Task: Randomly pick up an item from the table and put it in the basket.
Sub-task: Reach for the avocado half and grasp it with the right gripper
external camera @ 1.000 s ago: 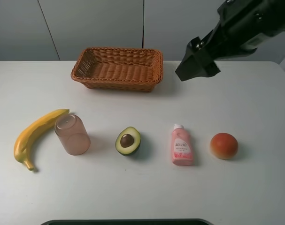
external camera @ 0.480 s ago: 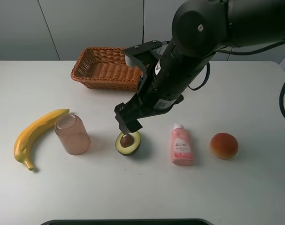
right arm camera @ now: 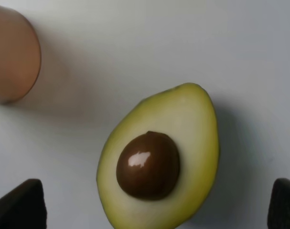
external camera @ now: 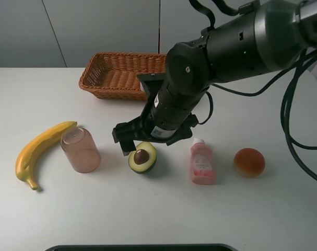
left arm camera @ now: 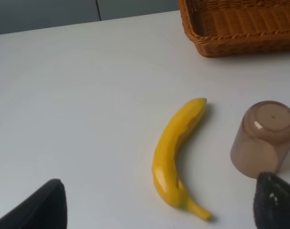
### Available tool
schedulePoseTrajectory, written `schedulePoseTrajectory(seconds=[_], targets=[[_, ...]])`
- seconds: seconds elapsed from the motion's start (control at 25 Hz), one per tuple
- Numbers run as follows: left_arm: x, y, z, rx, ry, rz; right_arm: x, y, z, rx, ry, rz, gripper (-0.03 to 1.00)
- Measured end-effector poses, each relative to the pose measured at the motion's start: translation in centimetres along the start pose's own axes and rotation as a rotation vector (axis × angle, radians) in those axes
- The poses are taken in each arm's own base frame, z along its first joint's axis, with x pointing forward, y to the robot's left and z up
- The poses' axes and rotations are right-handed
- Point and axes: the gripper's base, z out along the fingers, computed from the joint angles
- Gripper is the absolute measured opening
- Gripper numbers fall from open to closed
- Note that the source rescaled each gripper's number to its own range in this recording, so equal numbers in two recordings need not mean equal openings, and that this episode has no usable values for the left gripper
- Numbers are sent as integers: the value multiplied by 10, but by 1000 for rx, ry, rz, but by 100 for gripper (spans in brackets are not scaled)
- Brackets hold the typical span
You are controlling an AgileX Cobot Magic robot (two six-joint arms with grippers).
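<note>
Halved avocado (external camera: 142,157) lay pit-up on the white counter (external camera: 262,209) at centre frame, right tool (right arm camera: 150,204) hung spread wide, straddling it without touching, left tool (left arm camera: 154,205) also released near the banana (left arm camera: 176,152), basket (external camera: 111,78) upper centre.

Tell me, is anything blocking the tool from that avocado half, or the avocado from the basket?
Nothing visible does. The right tool is open above the avocado, with only bare table around it. Between avocado and basket lies bare table too, though the robot's own arm hides part of that stretch.
</note>
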Motion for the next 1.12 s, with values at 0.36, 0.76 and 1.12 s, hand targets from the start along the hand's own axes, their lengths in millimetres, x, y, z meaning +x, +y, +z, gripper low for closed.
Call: schedulePoseTrajectory(seconds=[0.36, 0.76, 1.12], targets=[[0, 0, 0, 0, 0, 0, -6, 6, 31, 2, 51, 61, 100], [0, 0, 0, 0, 0, 0, -1, 3, 50, 31, 96, 91, 100], [0, 0, 0, 0, 0, 0, -1, 2, 53, 33, 103, 98, 97]])
